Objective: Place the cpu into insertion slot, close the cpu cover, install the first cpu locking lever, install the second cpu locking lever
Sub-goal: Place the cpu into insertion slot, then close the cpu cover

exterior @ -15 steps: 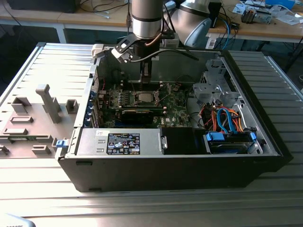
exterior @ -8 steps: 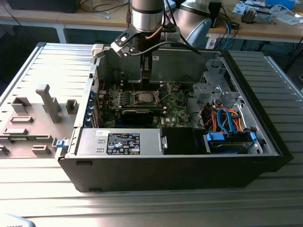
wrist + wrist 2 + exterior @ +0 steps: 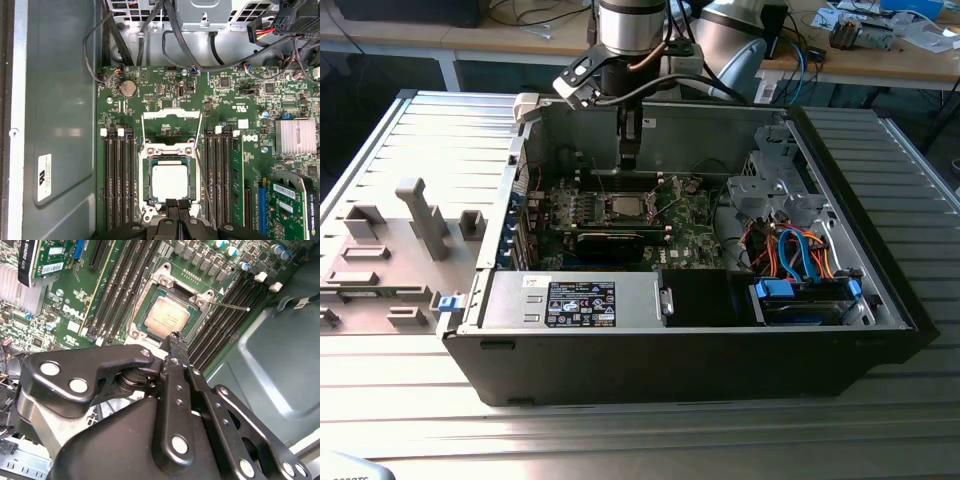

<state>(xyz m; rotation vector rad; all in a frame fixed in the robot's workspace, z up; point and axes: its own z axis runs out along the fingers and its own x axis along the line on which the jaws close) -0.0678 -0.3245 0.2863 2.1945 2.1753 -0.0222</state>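
Hovering mid-frame over the seated silvery-grey square cpu (image 3: 170,182), gripper (image 3: 630,166) shut and empty.
Thin silver cover frame (image 3: 171,114) stands open; closing it looks the step in hand.

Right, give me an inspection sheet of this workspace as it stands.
Surface: ribbed metal table carrying an open computer case.
Job's things: cpu seated in the insertion slot; cpu cover looks raised.
Clutter: grey fixture blocks beside the case.
Grippers: tool shut, empty, by the slot's edge.
Cables: orange and blue leads inside the case.
Surroundings: wooden bench behind.
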